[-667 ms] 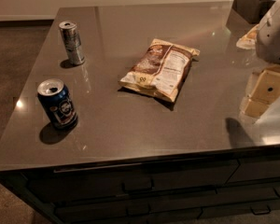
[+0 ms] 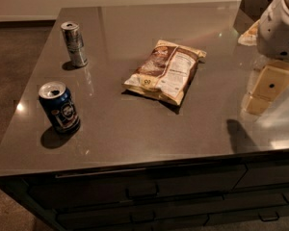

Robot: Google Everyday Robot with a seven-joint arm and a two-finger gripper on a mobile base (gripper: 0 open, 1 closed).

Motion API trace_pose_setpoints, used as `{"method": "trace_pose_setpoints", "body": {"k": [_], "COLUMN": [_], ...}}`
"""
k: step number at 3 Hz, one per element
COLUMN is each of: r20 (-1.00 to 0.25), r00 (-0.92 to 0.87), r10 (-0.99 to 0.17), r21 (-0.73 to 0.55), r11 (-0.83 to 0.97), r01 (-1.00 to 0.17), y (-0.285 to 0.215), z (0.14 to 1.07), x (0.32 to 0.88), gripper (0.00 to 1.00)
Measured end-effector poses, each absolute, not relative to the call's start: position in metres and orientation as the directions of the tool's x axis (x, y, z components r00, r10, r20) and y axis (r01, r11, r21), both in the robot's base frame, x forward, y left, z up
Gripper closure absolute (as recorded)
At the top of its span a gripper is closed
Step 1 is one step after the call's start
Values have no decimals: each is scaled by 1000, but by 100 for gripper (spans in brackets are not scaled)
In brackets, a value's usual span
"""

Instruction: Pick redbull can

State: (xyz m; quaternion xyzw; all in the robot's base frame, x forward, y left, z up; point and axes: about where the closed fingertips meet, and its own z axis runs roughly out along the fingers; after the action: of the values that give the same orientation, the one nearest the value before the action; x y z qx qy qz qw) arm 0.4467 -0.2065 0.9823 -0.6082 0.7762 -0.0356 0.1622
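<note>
The slim silver redbull can (image 2: pixel 73 43) stood upright at the far left of the glossy grey counter (image 2: pixel 135 129). A wider blue can (image 2: pixel 59 106) stood nearer, and a crinkled snack bag (image 2: pixel 164 71) lay mid-counter. The gripper (image 2: pixel 261 96) hovered far right; I could not tell whether it was spread or closed.

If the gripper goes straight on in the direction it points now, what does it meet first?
Probably the bare countertop below it: the gripper hangs at the right edge pointing downward, far from the redbull can. Depth is unclear.
</note>
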Motion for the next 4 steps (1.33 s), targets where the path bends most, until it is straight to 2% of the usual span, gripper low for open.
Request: {"method": "trace_pose_setpoints", "body": {"k": [2, 4], "r20": [-310, -425], "r00": [-121, -55], "r10": [-943, -903], "r21": [-272, -250], "r11": [210, 176], "r01": [-939, -952], "y": [-139, -29], "z": [1012, 1021], "x": [506, 587], "gripper": [0, 0]}}
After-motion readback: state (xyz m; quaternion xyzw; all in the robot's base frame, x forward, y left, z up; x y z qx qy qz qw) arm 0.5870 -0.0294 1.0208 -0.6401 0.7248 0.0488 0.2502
